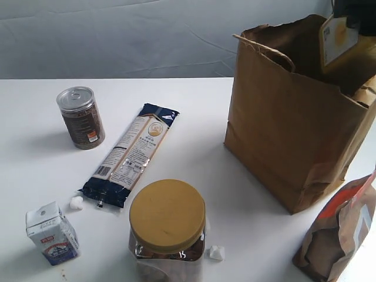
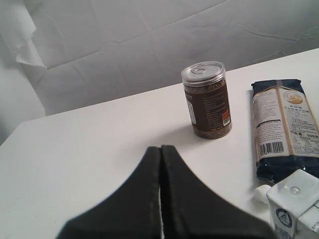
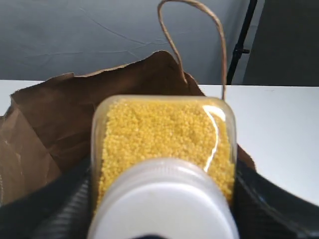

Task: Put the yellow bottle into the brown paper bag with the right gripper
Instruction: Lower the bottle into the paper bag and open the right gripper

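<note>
Your right claw [image 3: 162, 199] clamps both flat sides of the small square yellow bottle [image 3: 164, 132], with the brown paper bag [image 3: 60, 119] open below it. The bottle is stiff, smooth plastic and likely slippery.

Soft even light, faint shadows; yellow bottle [image 3: 164, 149] blurred close-up.

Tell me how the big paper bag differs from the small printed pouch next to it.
The paper bag is plain brown; the pouch carries orange and white print. The paper bag is far taller and wider than the pouch. The paper bag stands open-topped with twisted handles; no handle shows on the pouch, which the picture's edge cuts off. Both are brown and stand on the white table.
</note>
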`<action>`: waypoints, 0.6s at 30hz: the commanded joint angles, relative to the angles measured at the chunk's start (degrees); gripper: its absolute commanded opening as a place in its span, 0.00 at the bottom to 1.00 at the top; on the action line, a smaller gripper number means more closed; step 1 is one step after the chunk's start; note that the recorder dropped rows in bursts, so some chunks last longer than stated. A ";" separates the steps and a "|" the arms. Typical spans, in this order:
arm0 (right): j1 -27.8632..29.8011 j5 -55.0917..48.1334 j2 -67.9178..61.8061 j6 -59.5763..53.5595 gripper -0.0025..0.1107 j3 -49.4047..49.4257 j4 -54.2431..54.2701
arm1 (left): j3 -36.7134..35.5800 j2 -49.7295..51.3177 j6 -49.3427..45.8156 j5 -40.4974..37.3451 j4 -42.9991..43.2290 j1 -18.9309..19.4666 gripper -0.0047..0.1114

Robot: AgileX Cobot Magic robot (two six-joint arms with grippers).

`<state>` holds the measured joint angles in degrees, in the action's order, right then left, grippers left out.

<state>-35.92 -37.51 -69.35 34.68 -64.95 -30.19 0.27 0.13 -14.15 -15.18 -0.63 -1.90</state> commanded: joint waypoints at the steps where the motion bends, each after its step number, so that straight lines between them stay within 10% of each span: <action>1: 0.45 6.74 -2.49 -0.97 0.02 -0.79 -0.45 | -0.27 -0.13 0.41 0.32 -0.07 -0.32 0.04; 5: 0.45 6.88 -3.71 -1.10 0.11 -0.79 1.69 | -0.27 -0.13 0.41 0.32 -0.07 -0.32 0.04; 12: 0.45 7.36 -3.71 -1.77 0.58 -0.79 2.43 | -0.27 -0.13 0.41 0.32 -0.07 -0.32 0.04; 18: 0.45 7.36 -1.86 -4.39 0.59 -0.79 6.45 | -0.27 -0.13 0.41 0.32 -0.07 -0.32 0.04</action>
<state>-35.92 -31.04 -72.69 32.05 -65.60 -25.64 0.27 0.13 -14.15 -15.18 -0.63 -1.90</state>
